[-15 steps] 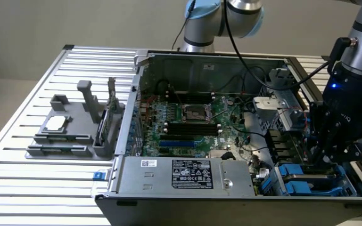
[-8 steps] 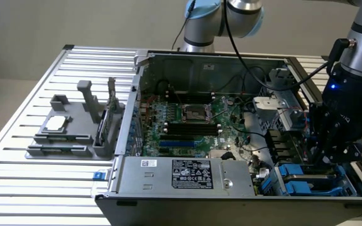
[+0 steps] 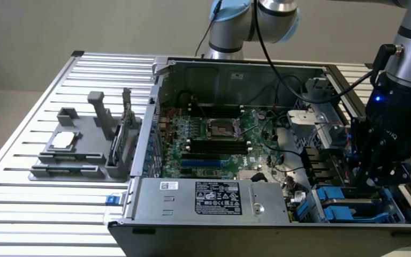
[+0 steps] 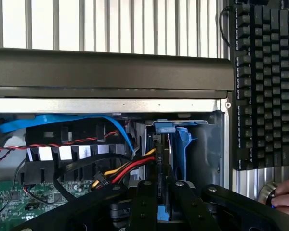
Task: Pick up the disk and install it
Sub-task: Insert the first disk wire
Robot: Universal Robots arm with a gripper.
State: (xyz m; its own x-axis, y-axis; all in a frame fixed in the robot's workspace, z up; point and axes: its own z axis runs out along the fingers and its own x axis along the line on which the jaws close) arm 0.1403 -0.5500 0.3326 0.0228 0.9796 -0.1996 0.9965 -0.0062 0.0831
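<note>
Judging the install step to be in hand, we find the end effector [image 3: 366, 179] closed on the disk [image 4: 161, 154], held edge-on and partly entered in the drive bay [image 4: 202, 144] at a corner of the computer case [image 3: 191, 219], so seating it calls for a straight, square push.

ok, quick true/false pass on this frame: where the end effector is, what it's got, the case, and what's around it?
1. The end effector is down at the drive bay, in the case's corner on the exterior view's right. True.
2. The case is closed. False: it is open, with the motherboard exposed.
3. A keyboard lies beside the case. True.
4. The power supply has a white label. False: the label is black.
5. The end effector is wide open and empty. False: it looks shut on the thin, blue-edged disk.
</note>
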